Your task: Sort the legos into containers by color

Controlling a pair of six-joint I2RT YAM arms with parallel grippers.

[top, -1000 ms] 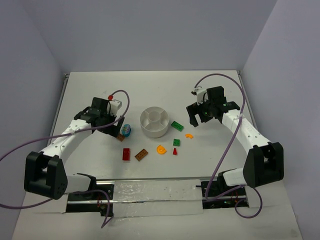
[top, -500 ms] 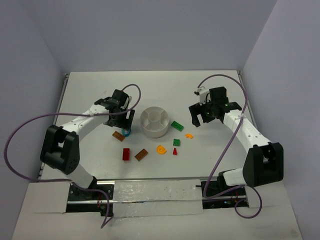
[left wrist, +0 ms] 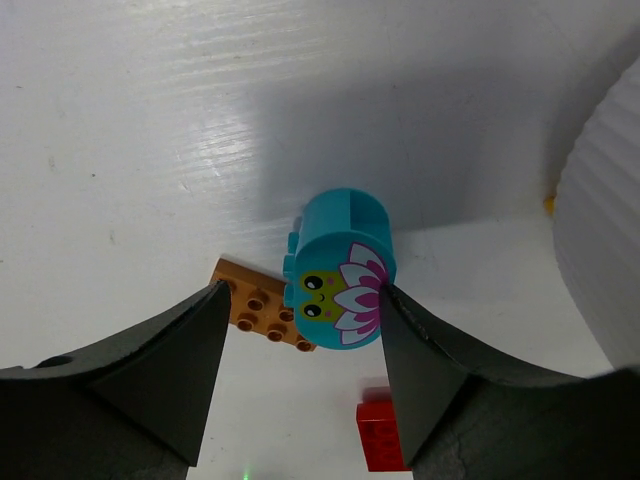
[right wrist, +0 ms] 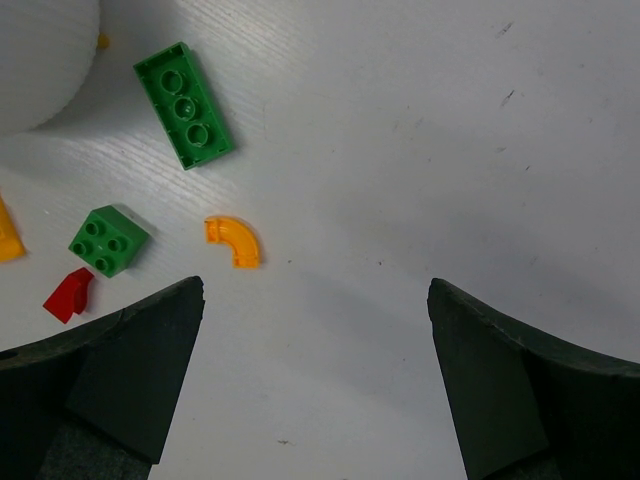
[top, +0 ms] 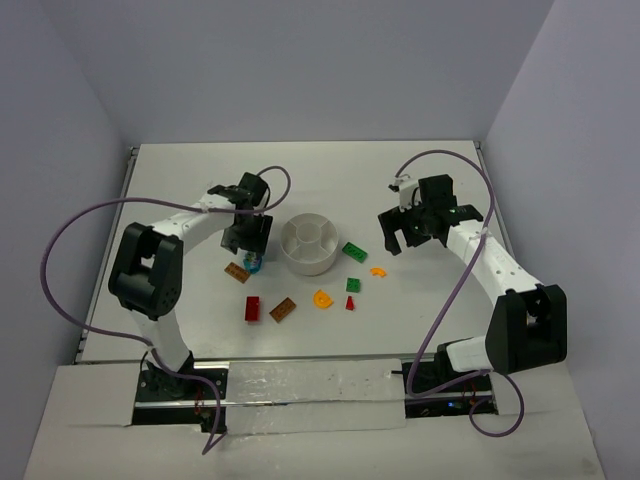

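Left gripper point(left wrist: 305, 295), jaws parted, straddles the teal lego point(left wrist: 345, 250); squeeze centred, keeping the brown lego point(left wrist: 255, 305) by its left finger out. Right gripper point(right wrist: 315, 290) gapes.

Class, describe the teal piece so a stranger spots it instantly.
Find the round white plastic dish mid-table. Left of it, inside the left gripper, lies a teal plastic cylinder. Unlike the flat brown-orange brick alongside, it is rounded with a printed flower face.
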